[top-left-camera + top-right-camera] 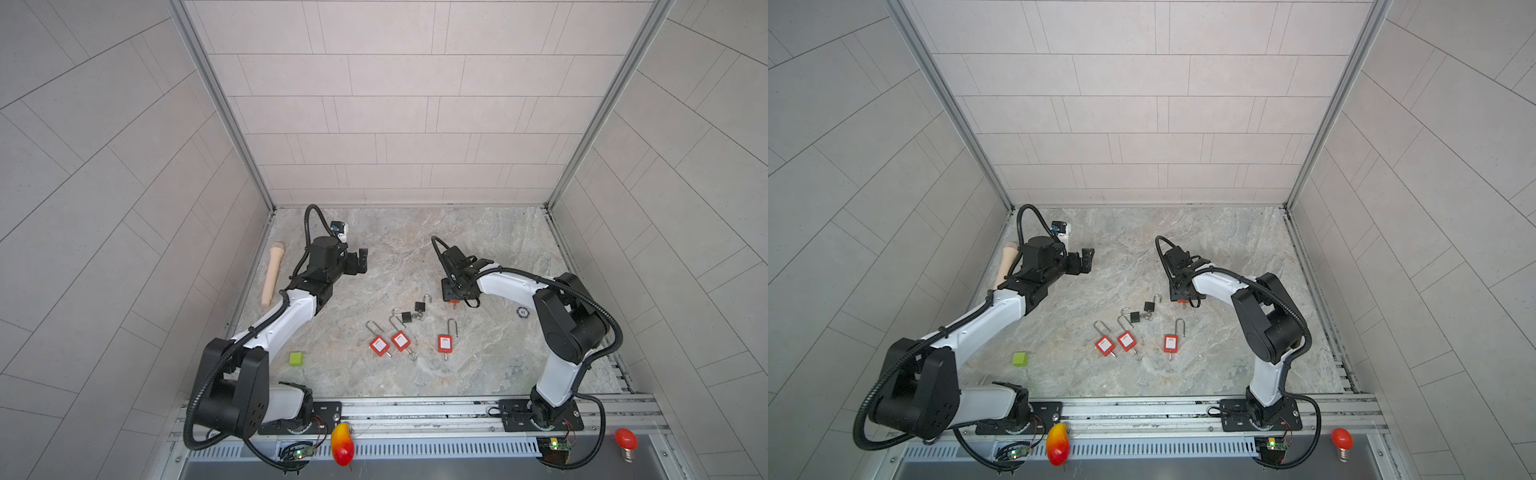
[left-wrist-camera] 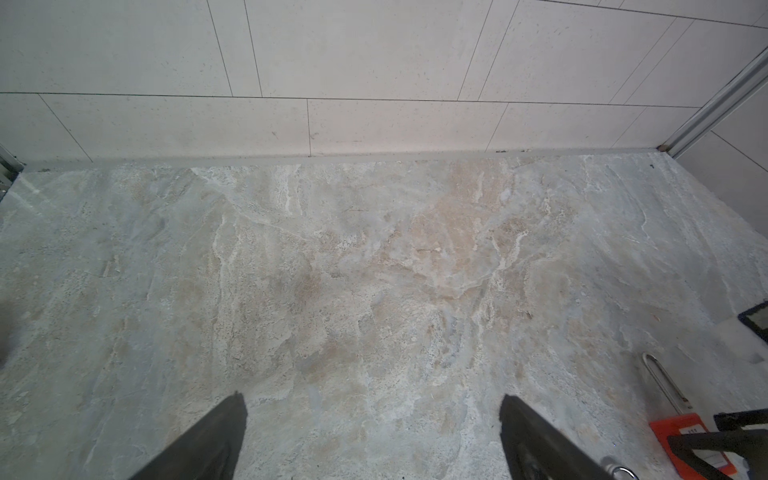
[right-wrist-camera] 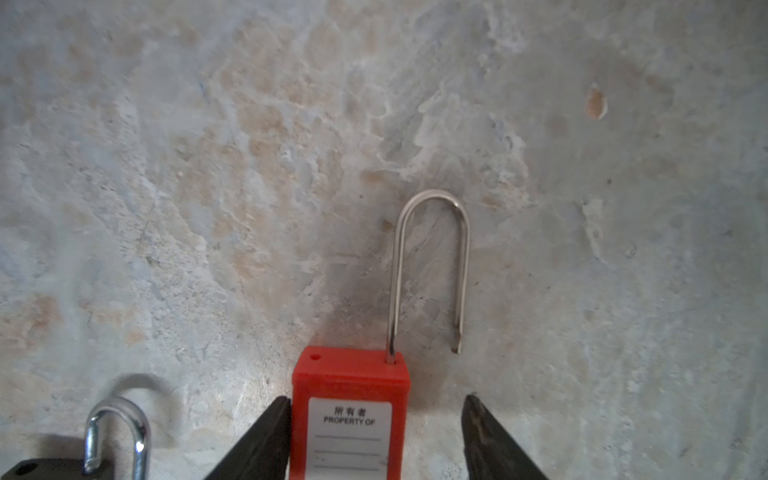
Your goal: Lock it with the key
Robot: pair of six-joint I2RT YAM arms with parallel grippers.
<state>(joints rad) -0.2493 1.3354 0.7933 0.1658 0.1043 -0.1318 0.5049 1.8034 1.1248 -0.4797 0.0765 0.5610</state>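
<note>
**Right arm set to seize the open padlock**

We judge the step in hand to be the grasp that steadies the lock. The right end effector (image 3: 376, 399) is down over the red padlock (image 3: 349, 419), its jaws part-open and straddling the body. One finger (image 3: 266, 436) touches the body's side and the other finger (image 3: 486, 436) stands apart, so nothing is gripped yet.

The padlock lies flat on the bench (image 1: 498, 249), at about 3 o'clock from the two black padlocks (image 1: 419, 306). Three more red padlocks (image 1: 400, 340) lie at about 6 o'clock from those.

Its shackle (image 3: 396, 270) is open. The free end hangs beside the body, on the side away from the hole (image 3: 316, 356) it should enter. A small stub below the body in a top view looks like the key (image 1: 454, 306), though it is too small for us to be sure.

The left end effector (image 1: 361, 262) hangs at about 10 o'clock from the black padlocks, jaws fully apart and empty, above bare bench.

Next, we think, the jaws need to meet squarely on the body. The shackle would then have to swing round over the hole and be pressed home, and the key turned. That probably needs the left arm brought across.
</note>
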